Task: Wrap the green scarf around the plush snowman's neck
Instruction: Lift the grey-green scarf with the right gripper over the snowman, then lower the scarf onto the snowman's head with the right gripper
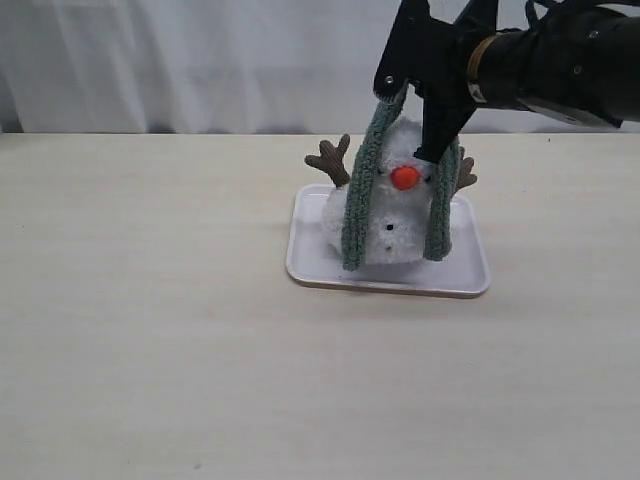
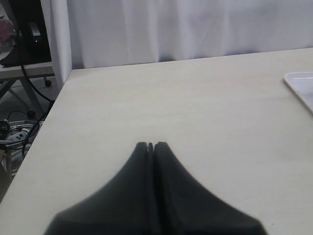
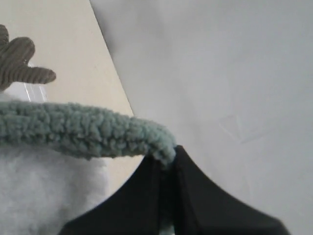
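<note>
Here we record, left to right: the left gripper [image 2: 150,145], clenched on nothing, over the table [image 2: 195,98]. A white tray [image 1: 470,278], right of centre, bearing the plush snowman [image 1: 398,232] upright. The green scarf [image 1: 357,205] hanging in two strands either side of its orange nose [image 1: 404,178], ends reaching down to the body's base. Above the head, we note, the right gripper [image 3: 167,156], pinching the scarf's middle.
</note>
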You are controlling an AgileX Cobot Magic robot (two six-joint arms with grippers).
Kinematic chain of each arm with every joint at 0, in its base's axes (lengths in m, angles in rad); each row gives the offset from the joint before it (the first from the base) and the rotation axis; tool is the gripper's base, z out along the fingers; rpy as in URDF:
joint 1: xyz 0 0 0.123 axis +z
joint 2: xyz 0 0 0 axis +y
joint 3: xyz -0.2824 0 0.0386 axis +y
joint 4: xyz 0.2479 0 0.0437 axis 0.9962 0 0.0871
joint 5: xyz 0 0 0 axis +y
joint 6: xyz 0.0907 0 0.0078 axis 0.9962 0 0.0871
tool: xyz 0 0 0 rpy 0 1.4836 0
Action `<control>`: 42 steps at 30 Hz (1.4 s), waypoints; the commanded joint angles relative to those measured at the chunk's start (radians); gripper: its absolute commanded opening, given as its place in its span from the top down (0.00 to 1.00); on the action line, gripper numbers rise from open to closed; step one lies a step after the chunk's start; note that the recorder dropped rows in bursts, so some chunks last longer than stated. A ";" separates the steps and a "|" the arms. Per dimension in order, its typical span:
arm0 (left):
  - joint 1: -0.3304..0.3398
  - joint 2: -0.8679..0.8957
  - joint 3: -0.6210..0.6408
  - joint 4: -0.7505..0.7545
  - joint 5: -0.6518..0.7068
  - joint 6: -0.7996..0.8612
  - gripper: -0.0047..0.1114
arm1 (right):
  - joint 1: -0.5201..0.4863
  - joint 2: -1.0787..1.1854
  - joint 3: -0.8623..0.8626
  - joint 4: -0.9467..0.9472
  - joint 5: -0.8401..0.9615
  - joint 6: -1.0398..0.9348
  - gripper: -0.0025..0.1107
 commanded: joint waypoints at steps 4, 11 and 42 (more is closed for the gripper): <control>-0.003 -0.002 0.002 -0.007 -0.011 0.001 0.96 | -0.027 0.057 -0.005 0.060 -0.010 0.094 0.94; -0.003 -0.002 0.002 -0.007 -0.011 0.001 0.96 | -0.025 0.073 -0.005 0.195 -0.036 0.094 0.87; -0.003 -0.002 0.002 -0.007 -0.011 0.001 0.96 | -0.025 0.062 -0.252 1.093 0.595 -0.246 0.46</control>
